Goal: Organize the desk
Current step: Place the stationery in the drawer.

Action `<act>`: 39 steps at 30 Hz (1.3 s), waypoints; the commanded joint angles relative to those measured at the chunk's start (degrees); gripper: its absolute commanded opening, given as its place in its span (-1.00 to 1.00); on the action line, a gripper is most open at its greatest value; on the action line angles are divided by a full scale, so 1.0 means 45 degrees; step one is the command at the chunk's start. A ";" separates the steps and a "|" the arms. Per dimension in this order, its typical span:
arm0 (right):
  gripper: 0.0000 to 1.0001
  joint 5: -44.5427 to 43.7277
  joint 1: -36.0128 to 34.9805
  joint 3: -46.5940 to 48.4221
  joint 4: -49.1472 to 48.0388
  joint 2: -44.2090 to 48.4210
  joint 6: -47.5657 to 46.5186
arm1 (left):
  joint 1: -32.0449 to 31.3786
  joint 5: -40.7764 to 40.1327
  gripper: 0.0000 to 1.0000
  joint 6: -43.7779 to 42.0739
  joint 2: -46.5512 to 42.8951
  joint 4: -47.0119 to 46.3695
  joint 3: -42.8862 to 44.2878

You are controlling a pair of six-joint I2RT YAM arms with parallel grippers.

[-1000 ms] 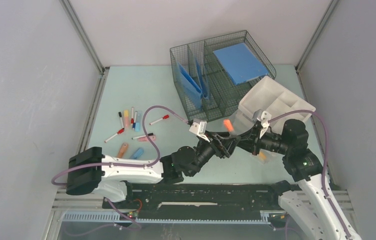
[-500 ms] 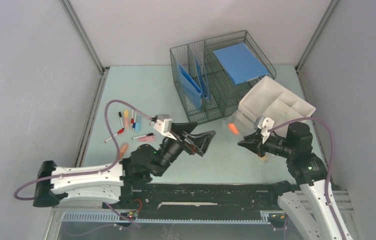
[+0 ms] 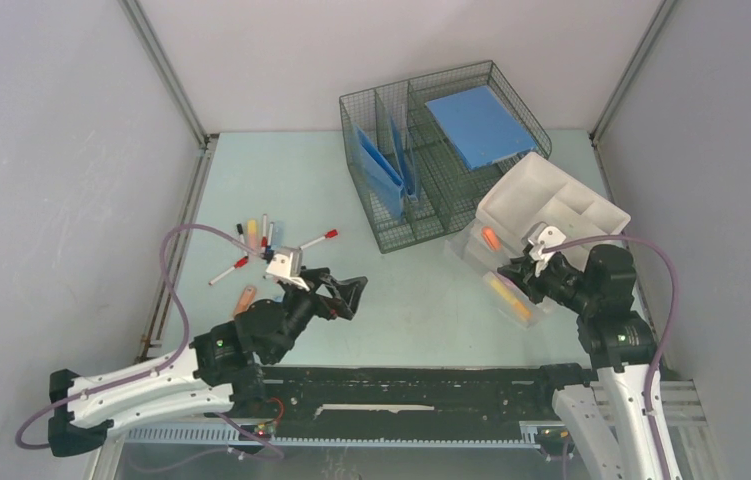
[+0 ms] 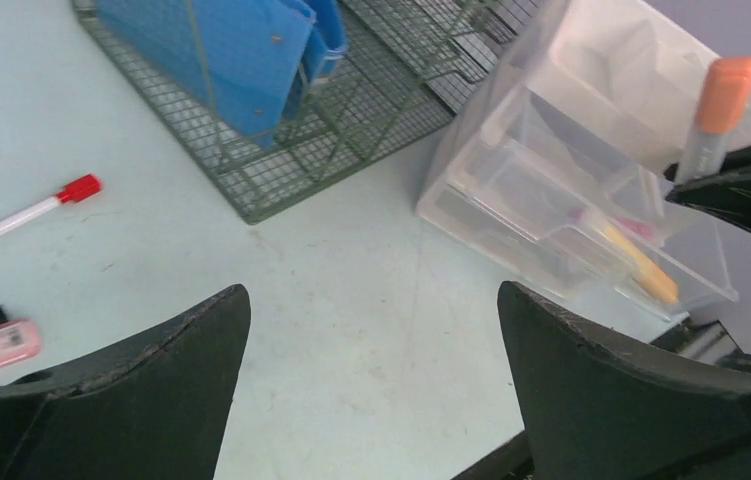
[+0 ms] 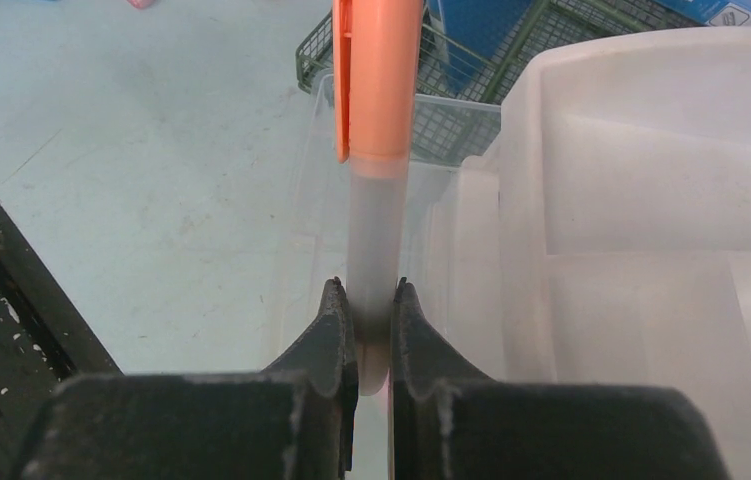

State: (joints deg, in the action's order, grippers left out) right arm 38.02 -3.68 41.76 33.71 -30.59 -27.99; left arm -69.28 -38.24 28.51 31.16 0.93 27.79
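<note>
Pale mint table (image 3: 281, 180) lying flat under everything, spread from the black rail at the near edge to the back wall; long axis seemingly left to right along that rail, though too foreshortened from above to be sure. Toward the far right of it, a wire basket (image 3: 361, 170) with blue folders (image 3: 381, 165) upright in its left slots. Just beside the basket's right front corner, a clear drawer unit (image 3: 561, 205), tilted in the top view, with a yellow marker (image 3: 509, 298) in its open lower drawer. Left claw (image 3: 343, 285) well above bare table near the middle, spread as wide as can be, holding and touching nothing, dark fingers (image 4: 151, 370) framing the left wrist view. Right claw (image 5: 373, 290) above the drawer unit, pinched tight on the grey barrel of an orange-capped highlighter (image 5: 378, 80), cap pointing up, crosswise to the fingers. On the left of the table, well apart from the basket, a scatter of loose pens (image 3: 251, 240), and nearer the middle a red-capped marker (image 3: 318, 240) lying slantwise.
</note>
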 commanded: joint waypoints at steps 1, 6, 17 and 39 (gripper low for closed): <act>-0.98 -0.0386 0.0057 0.0543 -0.0065 -0.0197 -0.0223 | 0.0536 -0.0898 1.00 0.0472 -0.0868 0.1480 -0.0191; -0.94 -0.0669 0.0062 0.0540 -0.0044 -0.0364 -0.0277 | 0.1516 -0.0328 1.00 0.0802 -0.1413 0.1668 -0.0729; -0.83 -0.1006 0.0057 0.0544 0.0086 -0.0729 -0.0404 | 0.3747 0.1895 0.99 0.0950 -0.0549 0.1561 -0.0824; -0.06 -0.0713 0.0115 0.0542 0.0083 -0.0304 -0.0347 | 0.8784 0.6760 0.91 0.1204 0.0914 0.0796 -0.0638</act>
State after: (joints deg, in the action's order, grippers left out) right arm 33.67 -3.40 41.76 34.98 -32.73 -29.56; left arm -32.25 -13.17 32.67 33.78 7.81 23.24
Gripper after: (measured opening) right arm 0.466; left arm 0.959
